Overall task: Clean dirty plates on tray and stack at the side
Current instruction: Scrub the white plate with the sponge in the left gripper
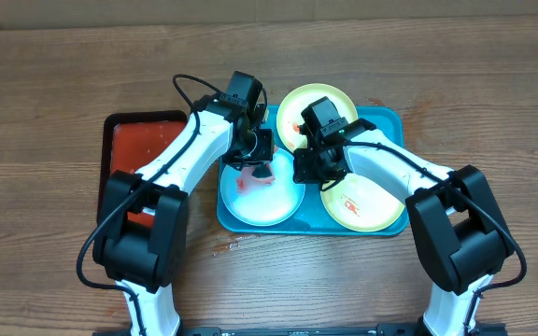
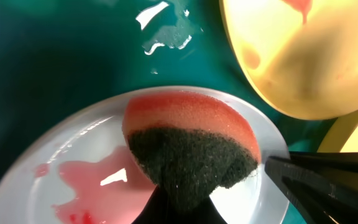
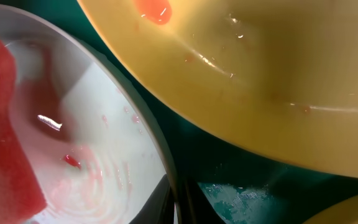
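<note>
- Gripping sponge [image 2: 191, 134] in left claw [image 2: 180, 210], on blue plate [image 2: 67, 143].
- Pinching its rim with right claw [image 3: 178, 202].
- Risks tipping plate by pressing hard, slopping red liquid [image 2: 98, 186] onto tray [image 2: 55, 56].

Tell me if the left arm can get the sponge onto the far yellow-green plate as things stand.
Probably yes, in part. The far yellow-green plate lies just beyond the left claw, its left side bare; the right arm hangs over its right side and blocks that part.
</note>
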